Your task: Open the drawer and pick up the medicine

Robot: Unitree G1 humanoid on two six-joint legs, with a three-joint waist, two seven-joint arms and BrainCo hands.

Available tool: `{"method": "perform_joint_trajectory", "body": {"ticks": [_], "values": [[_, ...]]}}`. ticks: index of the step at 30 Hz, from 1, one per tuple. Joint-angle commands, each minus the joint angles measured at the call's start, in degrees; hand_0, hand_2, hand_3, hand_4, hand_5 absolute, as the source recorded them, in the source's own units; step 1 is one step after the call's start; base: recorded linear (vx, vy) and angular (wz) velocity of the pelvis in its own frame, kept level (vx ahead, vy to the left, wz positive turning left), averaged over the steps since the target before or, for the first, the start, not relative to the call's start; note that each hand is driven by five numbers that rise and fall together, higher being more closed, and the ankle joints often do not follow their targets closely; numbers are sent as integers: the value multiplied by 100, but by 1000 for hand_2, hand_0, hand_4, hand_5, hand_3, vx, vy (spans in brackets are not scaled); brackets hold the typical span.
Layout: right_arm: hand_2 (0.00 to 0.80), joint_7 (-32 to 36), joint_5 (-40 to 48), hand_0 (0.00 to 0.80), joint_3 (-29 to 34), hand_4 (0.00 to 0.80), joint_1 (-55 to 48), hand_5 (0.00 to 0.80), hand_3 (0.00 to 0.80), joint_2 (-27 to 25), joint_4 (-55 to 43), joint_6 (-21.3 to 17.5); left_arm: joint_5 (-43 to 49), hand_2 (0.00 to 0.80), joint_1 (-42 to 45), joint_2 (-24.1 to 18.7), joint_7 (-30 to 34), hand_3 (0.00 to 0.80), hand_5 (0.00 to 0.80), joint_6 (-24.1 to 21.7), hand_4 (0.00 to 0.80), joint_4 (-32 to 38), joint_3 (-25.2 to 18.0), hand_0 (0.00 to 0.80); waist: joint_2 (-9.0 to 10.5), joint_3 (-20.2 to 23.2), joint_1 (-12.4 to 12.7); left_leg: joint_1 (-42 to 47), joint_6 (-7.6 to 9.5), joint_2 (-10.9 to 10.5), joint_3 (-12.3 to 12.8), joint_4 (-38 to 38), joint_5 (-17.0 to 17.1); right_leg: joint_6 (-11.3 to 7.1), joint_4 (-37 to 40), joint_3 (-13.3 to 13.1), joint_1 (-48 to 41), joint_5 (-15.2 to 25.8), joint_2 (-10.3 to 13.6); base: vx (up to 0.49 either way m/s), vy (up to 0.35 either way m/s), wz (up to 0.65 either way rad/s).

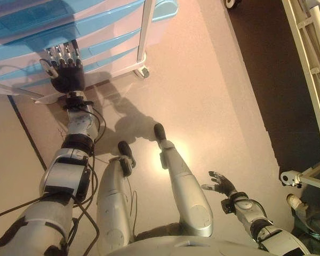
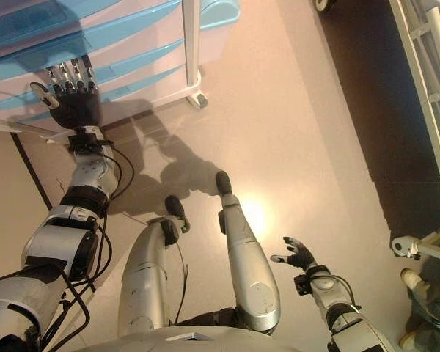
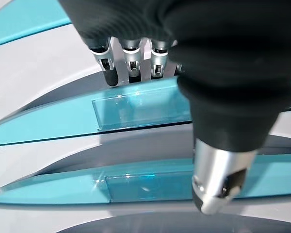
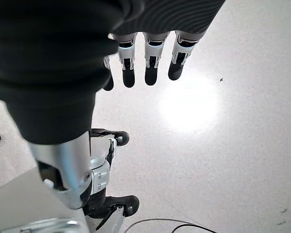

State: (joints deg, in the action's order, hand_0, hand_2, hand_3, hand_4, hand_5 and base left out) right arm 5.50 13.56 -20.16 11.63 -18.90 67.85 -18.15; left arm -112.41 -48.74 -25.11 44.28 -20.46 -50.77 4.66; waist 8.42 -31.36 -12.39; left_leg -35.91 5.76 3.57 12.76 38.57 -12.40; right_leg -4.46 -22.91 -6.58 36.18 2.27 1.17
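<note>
The left hand [image 1: 66,72] was stretched out to the drawer cabinet [image 1: 104,32], a white unit w/ light blue drawer fronts standing on casters [image 1: 144,71]. Its fingers [image 3: 131,65] were straight and released, holding nothing; the dark tips were right at the upper edge of one blue drawer front [image 3: 87,119], approx. touching it, but I could not tell for sure if there was contact. The thumb [image 3: 216,189] stood apart, in front of the next blue front [image 3: 53,189]. All drawers visible were closed, so the medicine was not visible in any view; neither hand carried it. The right hand [image 2: 297,254] hung low at the robot's right side, well apart from the cabinet, over the bare floor [image 4: 233,145], fingers [image 4: 152,68] relaxed and open, nothing in it. At the right edge there was a white metal frame [image 1: 314,48], prob. on wheels [image 1: 289,177].
</note>
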Motion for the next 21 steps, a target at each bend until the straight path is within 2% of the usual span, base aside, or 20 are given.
{"method": "perform_joint_trajectory", "body": {"ticks": [1,9,10,11,17,21], "values": [[0,8,188,0,-147,0,-360,0,0,-199,-70,73,573,0,-1667,-838,962,0,0,-286,0,1476,131,0,-127,216,182,738,-98,-367,-253,-471,-581,267,246,174,-573,-258,-115,37,-53,16],[0,-14,188,0,-174,0,-443,0,0,-137,-42,131,491,0,-1805,-1051,864,0,0,-177,0,1586,193,0,-106,312,283,1021,-118,-435,-345,-755,-438,276,436,277,-907,-270,-57,32,-53,9],[0,-11,178,0,-172,0,-449,0,0,-140,-40,128,477,229,-1811,-1057,885,229,229,-154,229,1580,196,229,-60,288,267,983,-111,-442,-271,-769,-282,303,482,296,-894,-143,-22,-52,-66,9],[0,-27,158,0,-192,0,-460,0,0,-132,-32,131,477,794,-1795,-1059,916,794,794,-171,794,1578,213,794,-67,304,278,1022,-118,-455,-295,-814,-254,306,502,293,-939,-149,-15,-51,-63,8],[0,-50,29,0,-308,0,-432,0,0,-110,-83,183,526,800,-1623,-923,964,800,800,-50,800,1899,190,800,-99,311,372,1151,-156,-504,-432,-1098,-64,380,550,320,-1095,-231,-55,18,-24,6],[0,-171,-139,0,-483,0,-362,0,0,-144,-297,304,490,800,-1331,-711,1027,800,800,29,800,2205,198,800,-122,304,507,1220,-221,-521,-603,-1306,92,479,434,427,-1179,-421,-100,-50,-33,9]]}}
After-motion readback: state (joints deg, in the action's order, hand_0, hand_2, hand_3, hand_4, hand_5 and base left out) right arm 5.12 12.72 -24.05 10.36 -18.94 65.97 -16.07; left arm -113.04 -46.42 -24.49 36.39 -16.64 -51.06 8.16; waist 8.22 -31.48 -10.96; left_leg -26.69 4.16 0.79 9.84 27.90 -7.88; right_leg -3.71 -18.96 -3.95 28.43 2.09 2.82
